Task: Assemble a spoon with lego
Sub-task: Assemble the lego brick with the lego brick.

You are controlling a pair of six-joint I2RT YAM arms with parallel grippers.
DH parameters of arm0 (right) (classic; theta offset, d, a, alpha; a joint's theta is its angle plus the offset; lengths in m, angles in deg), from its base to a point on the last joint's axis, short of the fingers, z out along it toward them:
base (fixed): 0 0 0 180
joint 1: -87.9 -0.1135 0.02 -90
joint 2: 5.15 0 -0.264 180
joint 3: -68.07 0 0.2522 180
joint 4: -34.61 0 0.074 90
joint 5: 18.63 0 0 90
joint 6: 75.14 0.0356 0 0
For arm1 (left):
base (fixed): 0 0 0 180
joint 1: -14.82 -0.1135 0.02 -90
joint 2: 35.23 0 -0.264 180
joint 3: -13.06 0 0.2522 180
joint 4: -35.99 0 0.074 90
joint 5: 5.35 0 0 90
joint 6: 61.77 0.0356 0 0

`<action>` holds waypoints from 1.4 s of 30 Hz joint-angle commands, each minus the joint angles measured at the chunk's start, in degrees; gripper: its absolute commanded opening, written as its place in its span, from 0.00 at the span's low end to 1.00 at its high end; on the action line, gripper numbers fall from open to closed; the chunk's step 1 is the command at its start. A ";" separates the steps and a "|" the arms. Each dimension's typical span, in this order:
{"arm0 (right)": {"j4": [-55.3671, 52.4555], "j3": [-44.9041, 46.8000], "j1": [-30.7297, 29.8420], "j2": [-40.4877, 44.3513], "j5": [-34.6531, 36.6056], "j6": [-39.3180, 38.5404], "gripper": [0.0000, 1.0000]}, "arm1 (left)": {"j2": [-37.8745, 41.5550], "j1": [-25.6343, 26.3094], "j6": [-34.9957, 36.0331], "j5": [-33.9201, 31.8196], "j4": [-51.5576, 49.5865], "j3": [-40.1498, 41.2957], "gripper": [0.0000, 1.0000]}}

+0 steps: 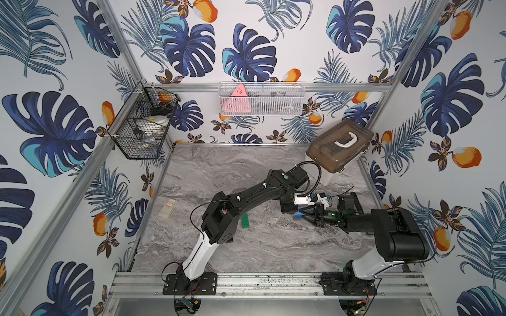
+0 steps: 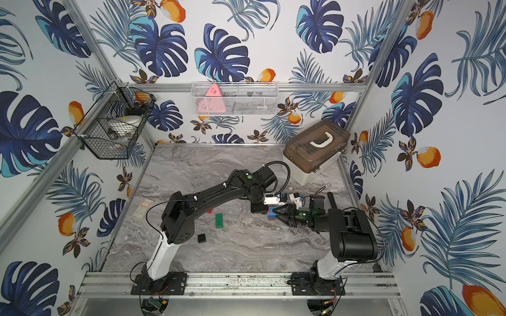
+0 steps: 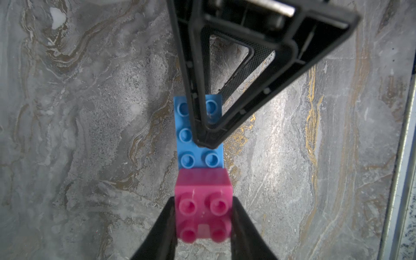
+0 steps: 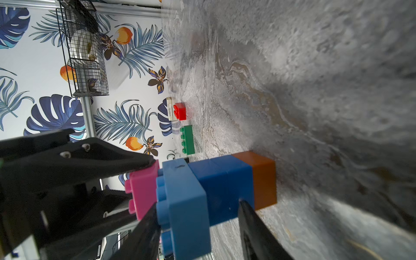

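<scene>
Stem of orange and blue bricks [image 4: 225, 184] bears light-blue long brick [image 3: 186, 157]; left claw [image 3: 203, 216] clamps pink square brick [image 3: 202, 186] on; right claw [image 4: 198, 209]: grip unclear; green long brick [image 2: 219, 220], red brick [image 4: 180, 111] unplaced.

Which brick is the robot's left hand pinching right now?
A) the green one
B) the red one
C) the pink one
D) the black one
C: in the left wrist view, the left gripper has its jaws shut on both sides of the pink brick, which sits on the light blue brick.
</scene>
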 commanded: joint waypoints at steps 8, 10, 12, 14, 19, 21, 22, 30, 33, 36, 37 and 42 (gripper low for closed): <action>-2.61 -0.06 -0.11 -0.50 2.06 0.02 0.55 | -2.94 0.38 0.65 -0.32 -6.47 -4.44 0.20; -2.60 -0.07 -0.11 -0.49 2.05 0.02 0.55 | -3.61 0.43 -0.48 -0.81 -7.51 -5.98 0.21; -2.63 -0.07 -0.11 -0.41 1.98 -0.02 0.55 | -3.62 0.53 -1.58 -2.03 -7.87 -6.59 0.21; -2.44 -0.01 -0.14 -0.29 2.04 0.11 0.55 | -3.26 0.73 -1.97 -3.12 -7.72 -6.45 0.21; -2.37 0.02 -0.19 -0.32 2.04 0.07 0.55 | 0.70 1.52 -0.63 -3.72 -3.52 -1.96 0.20; -2.16 0.06 -0.20 -0.39 1.93 0.21 0.54 | 2.12 1.70 0.36 -3.72 -1.94 -0.45 0.20; -2.15 0.03 -0.20 -0.37 1.96 0.23 0.55 | 2.52 1.71 0.63 -3.88 -1.54 -0.18 0.20; -2.33 0.04 -0.20 -0.02 1.96 0.11 0.54 | 0.29 1.70 0.40 -4.03 -3.04 -2.79 0.20; -2.25 0.02 -0.20 -0.01 1.88 0.22 0.54 | 0.06 1.70 0.40 -4.07 -2.91 -2.38 0.20; -2.16 0.02 -0.20 -0.17 1.81 0.17 0.54 | 0.15 1.70 0.27 -4.26 -2.99 -1.76 0.20; -2.15 0.03 -0.20 -0.20 1.88 0.20 0.54 | 0.23 1.63 0.39 -4.25 -2.98 -1.60 0.20; -2.16 0.02 -0.20 -0.12 1.75 0.21 0.54 | 0.37 1.43 0.44 -3.97 -2.02 -0.70 0.19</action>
